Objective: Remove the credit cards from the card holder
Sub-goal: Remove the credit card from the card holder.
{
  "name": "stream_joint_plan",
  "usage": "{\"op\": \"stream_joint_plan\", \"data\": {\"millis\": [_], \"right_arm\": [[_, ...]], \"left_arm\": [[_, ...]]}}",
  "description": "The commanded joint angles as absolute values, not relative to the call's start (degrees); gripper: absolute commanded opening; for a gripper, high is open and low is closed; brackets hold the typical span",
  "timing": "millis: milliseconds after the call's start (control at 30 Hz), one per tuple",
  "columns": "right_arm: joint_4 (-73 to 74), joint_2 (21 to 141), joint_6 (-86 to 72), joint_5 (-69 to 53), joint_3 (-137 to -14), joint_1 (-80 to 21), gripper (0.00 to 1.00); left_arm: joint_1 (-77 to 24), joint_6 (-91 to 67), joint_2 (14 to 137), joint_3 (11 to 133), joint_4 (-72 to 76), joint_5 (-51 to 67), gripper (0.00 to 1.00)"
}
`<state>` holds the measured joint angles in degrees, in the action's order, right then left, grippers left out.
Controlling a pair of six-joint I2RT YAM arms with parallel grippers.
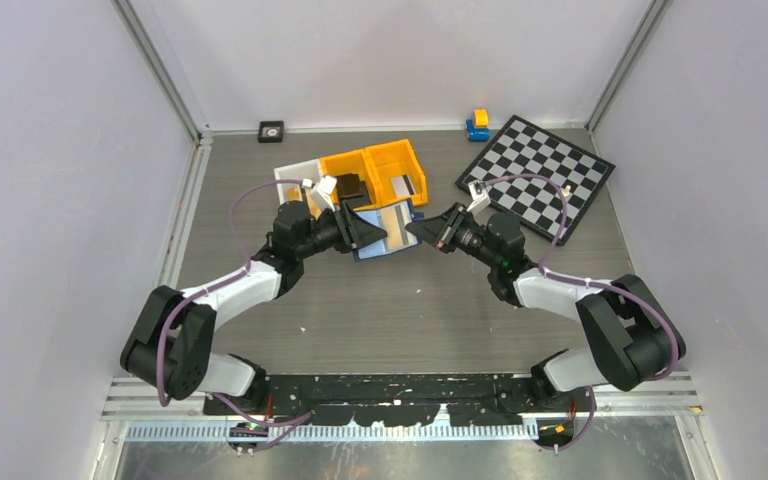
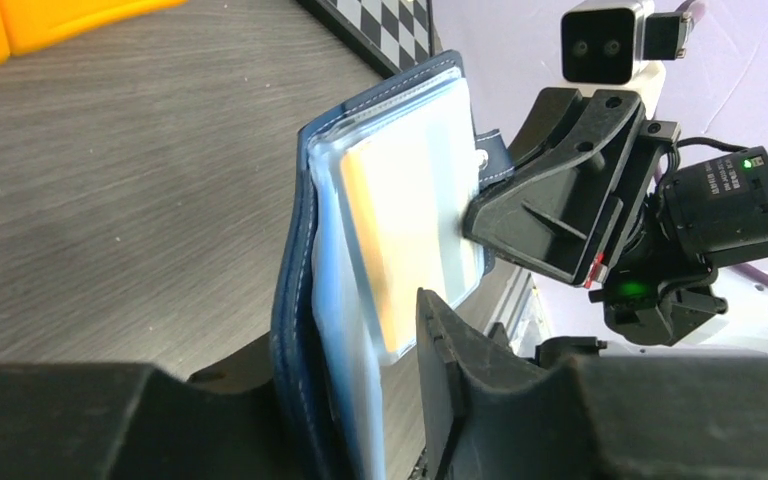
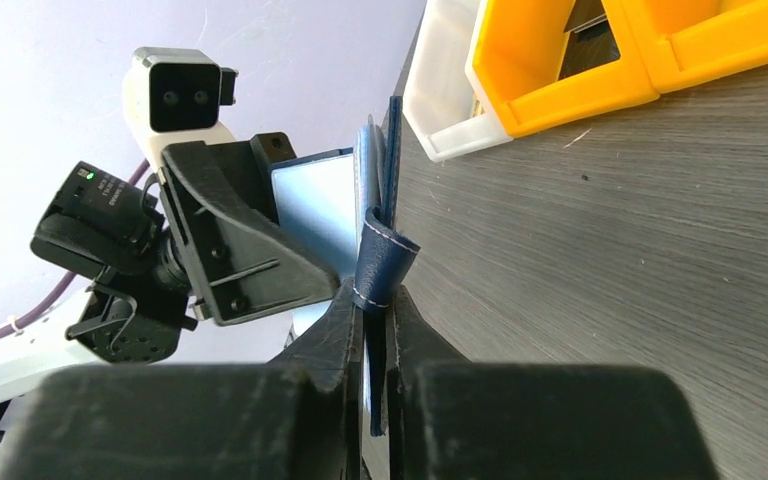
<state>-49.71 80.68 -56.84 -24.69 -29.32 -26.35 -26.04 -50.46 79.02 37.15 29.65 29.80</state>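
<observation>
I've got the card holder (image 2: 295,280) held roughly flat between the two claws, near the middle of the table (image 1: 410,310) and just in front of the orange bins (image 1: 380,165). It hangs open. The navy cover faces down, and the clear pockets face up. A tan card (image 2: 400,235) sits inside the front pocket, not drawn out yet.

My right claw (image 3: 380,300) is pressed nearly together, pinching the holder's navy snap tab (image 3: 380,262). The left claw (image 1: 363,231) has a finger on either side of the holder's near edge, but I can't tell whether they're clamped on it. A white bin (image 3: 440,90) stands beside the orange ones, and a checkerboard (image 1: 545,175) lies off to the right.
</observation>
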Motion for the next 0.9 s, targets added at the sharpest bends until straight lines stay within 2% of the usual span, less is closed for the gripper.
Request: {"op": "stream_joint_plan", "data": {"millis": [0, 133, 333, 433, 533, 600, 767, 833, 867], "right_arm": [[-48.7, 80.9, -54.1, -25.0, -32.2, -28.1, 0.02], [-51.0, 81.5, -54.6, -26.3, -32.2, -28.9, 0.01], [-61.2, 83.2, -58.5, -30.0, -31.1, -29.4, 0.00], [-62.5, 82.6, -58.6, -30.2, -30.6, -29.4, 0.03], [-61.6, 81.5, -57.9, -29.4, -30.2, -29.4, 0.21], [-60.7, 80.7, -57.4, -28.6, -29.9, -29.4, 0.31], [-57.3, 78.1, -55.7, -25.4, -28.9, -29.4, 0.44], [-56.2, 77.3, -55.3, -24.6, -28.8, -29.3, 0.45], [-55.1, 77.0, -55.0, -24.2, -28.9, -29.3, 0.41]], "left_arm": [[-25.8, -50.0, 76.7, 37.1, 33.6, 31.4, 0.41], [-25.8, -50.2, 76.2, 36.5, 34.2, 31.0, 0.53], [-25.6, -50.9, 77.8, 37.1, 34.2, 31.4, 0.53], [-24.3, -52.1, 78.1, 36.7, 35.2, 32.5, 0.34], [-23.0, -53.8, 78.1, 35.4, 37.6, 32.7, 0.12], [-22.6, -54.2, 78.1, 35.2, 37.9, 32.7, 0.03], [-22.1, -54.6, 78.1, 35.0, 38.3, 33.2, 0.00], [-21.8, -54.7, 77.8, 34.8, 38.4, 33.4, 0.00], [-21.8, -54.8, 77.6, 34.7, 38.7, 33.4, 0.00]]}}
